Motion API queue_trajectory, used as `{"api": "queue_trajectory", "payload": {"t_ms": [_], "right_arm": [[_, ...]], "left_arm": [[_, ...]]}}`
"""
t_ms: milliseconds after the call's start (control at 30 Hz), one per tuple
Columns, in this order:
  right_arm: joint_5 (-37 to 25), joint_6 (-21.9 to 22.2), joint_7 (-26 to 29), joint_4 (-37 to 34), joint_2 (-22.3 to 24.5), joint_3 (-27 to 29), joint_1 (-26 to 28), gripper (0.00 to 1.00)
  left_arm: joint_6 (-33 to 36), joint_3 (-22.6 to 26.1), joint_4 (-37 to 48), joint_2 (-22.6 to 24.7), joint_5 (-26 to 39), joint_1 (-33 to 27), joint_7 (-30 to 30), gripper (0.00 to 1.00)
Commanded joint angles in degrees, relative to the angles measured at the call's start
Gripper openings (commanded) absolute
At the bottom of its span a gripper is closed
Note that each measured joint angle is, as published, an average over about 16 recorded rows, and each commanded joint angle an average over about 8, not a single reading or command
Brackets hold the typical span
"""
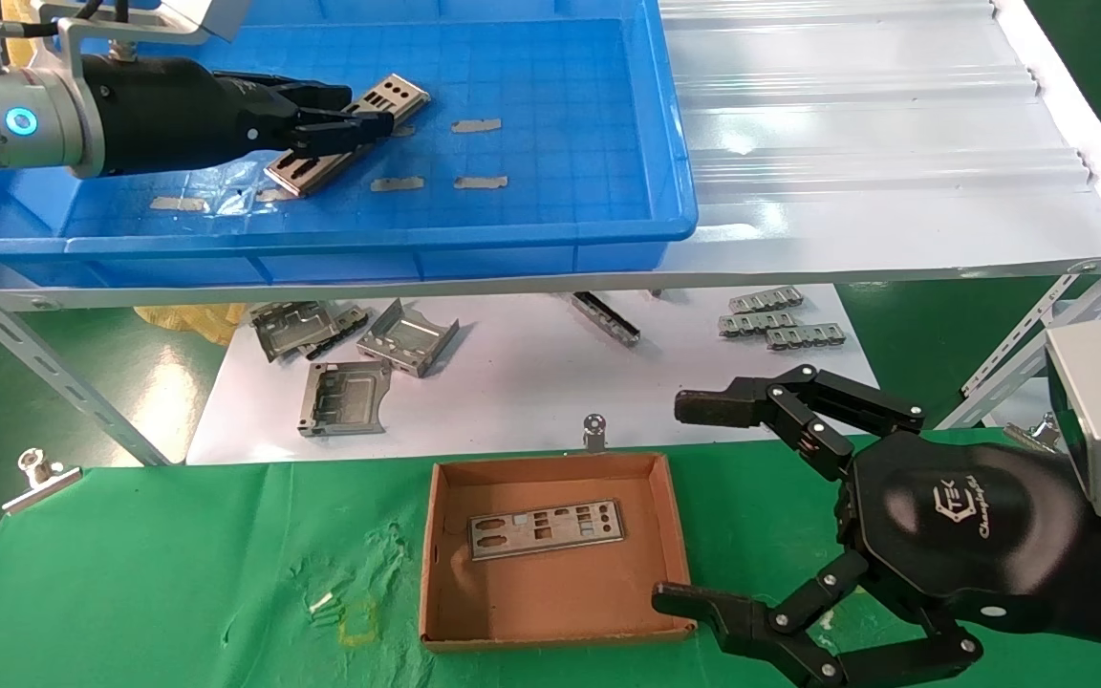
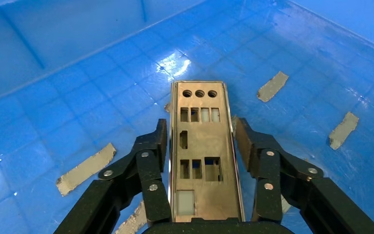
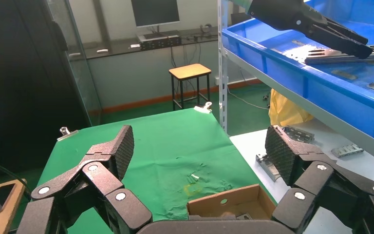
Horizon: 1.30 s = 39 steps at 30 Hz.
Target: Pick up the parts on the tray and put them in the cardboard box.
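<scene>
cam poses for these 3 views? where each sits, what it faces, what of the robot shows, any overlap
Head: on the robot's head, looking forward and down at the tray, cardboard box and green cloth; both grippers show.
Left wrist: on the left arm, facing the tray floor; left gripper around a part.
Right wrist: on the right arm, above the cloth; open right gripper in the foreground.
Shared: head and right wrist views both show the left gripper at the part in the tray.
</scene>
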Motion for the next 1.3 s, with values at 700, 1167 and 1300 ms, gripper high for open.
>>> {"api": "queue_trajectory", "payload": {"t_ms": [700,1167,1300], "right_arm": [[0.0,0.0,0.0,0.0,0.0,0.0,0.0,1.00],[0.0,0.0,0.0,0.0,0.0,0.0,0.0,1.00],[0.0,0.0,0.0,0.0,0.0,0.0,0.0,1.00]], "left_arm": [[0.8,-0.1,-0.3,-0.2,-0.2,-0.1,0.4,0.00],[0.2,-0.1,-0.2,-0.3,-0.1,-0.2,0.5,0.00],[0.2,-0.2,-0.3,-0.4,-0.3,-0.2,0.7,0.00]]}}
